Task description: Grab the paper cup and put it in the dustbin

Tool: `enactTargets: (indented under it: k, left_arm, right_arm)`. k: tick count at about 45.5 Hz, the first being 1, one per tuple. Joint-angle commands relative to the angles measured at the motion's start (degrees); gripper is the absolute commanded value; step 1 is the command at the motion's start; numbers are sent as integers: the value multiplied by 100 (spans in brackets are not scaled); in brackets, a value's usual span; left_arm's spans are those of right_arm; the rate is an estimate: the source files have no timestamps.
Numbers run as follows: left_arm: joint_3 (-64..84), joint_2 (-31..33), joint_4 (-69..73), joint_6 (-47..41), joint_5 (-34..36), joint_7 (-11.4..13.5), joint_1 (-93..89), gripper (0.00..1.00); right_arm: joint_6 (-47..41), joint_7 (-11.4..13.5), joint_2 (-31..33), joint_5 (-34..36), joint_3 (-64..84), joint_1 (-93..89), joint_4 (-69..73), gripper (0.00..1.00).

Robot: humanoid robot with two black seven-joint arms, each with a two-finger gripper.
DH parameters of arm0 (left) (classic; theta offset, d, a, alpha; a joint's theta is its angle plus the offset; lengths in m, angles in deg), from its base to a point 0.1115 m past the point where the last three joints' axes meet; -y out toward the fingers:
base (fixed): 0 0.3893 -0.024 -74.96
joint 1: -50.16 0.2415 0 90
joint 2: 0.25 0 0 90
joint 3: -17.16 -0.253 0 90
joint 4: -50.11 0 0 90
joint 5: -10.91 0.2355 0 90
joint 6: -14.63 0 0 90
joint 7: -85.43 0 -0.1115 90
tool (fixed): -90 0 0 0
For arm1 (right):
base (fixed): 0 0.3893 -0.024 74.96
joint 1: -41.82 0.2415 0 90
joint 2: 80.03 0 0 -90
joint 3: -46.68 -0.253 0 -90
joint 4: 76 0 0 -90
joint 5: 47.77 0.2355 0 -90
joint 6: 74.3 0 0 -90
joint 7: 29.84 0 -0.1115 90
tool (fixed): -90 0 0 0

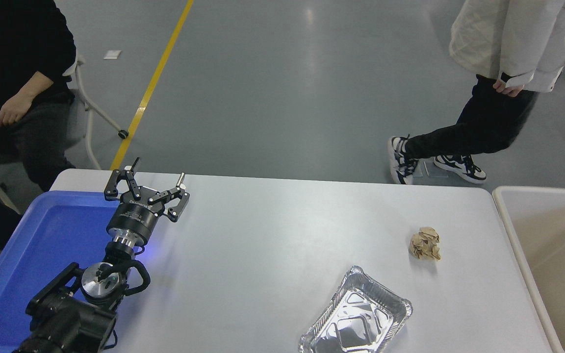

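One arm shows, the left, parked at the lower left over the blue tray's [27, 255] edge, its gripper [157, 176] spread wide and holding nothing. The bin [513, 230] stands at the table's [263, 235] right end, touching or just beside it. A brown paper ball [425, 243] lies near the bin, a foil tray [356, 316] nearer the camera.

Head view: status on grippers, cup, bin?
Left gripper open, empty, beside blue tray. Right gripper not in view. Paper cup not visible. Dustbin at table's right; its visible part empty.
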Motion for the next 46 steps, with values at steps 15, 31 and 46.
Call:
enactTargets:
  k: [15,31,46]
  left_arm:
    - [1,0,0,1,0,0,0,99]
    - [1,0,0,1,-1,0,0,99]
    - [-8,0,0,0,-1,0,0,99]
  right_arm:
    - [142,23,-2159,2148,-2308,-3124,-3727,0]
    - [142,-231,-2809,2404,-3056,-4558,-3736,0]
    - [151,-293,-3020,2412,-3320,-4909,-3736,0]
